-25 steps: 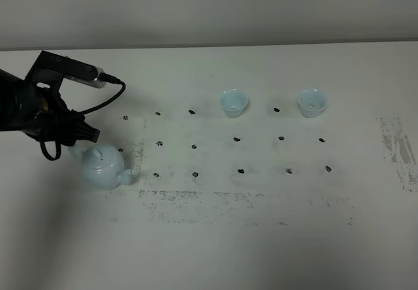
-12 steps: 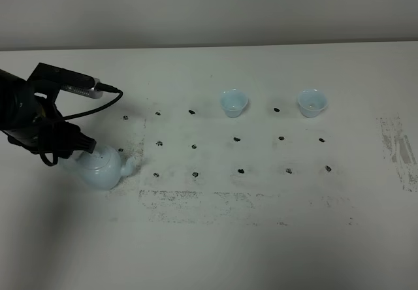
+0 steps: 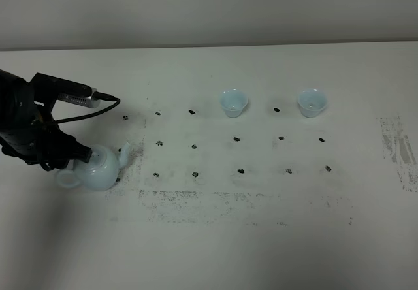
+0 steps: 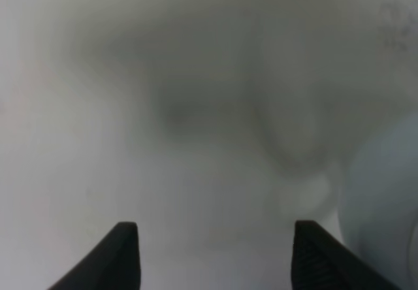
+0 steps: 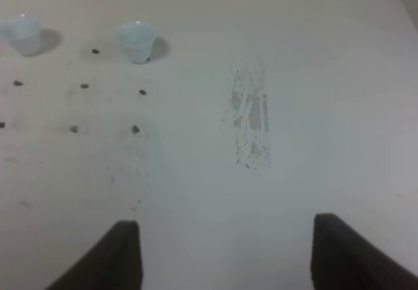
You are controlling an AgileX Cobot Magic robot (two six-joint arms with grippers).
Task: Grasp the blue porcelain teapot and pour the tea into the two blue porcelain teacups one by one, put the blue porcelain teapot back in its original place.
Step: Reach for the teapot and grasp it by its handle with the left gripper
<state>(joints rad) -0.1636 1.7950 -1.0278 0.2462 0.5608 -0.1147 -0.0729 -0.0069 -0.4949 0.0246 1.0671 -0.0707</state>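
Note:
The blue porcelain teapot point(image 3: 99, 168) stands on the table at the left, its spout toward the back right and its loop handle toward the front left. My left gripper point(image 3: 77, 161) is low against the teapot's left side. In the left wrist view the gripper point(image 4: 215, 257) is open with nothing between its fingers, and the teapot point(image 4: 385, 205) is a pale blur beside one finger. The two blue porcelain teacups point(image 3: 233, 102) point(image 3: 311, 102) stand upright at the back, apart from each other. They also show in the right wrist view point(image 5: 21, 34) point(image 5: 136, 40). My right gripper point(image 5: 222, 257) is open and empty, out of the high view.
The white table point(image 3: 261, 238) carries a grid of small black marks point(image 3: 240, 170) and a scuffed patch point(image 3: 398, 149) near the right edge. A black cable point(image 3: 98, 104) loops off the left arm.
The teapot has turned on the spot: its spout swung from front right to back right and its handle now shows at the front left. My left gripper moved lower and leftward beside it.

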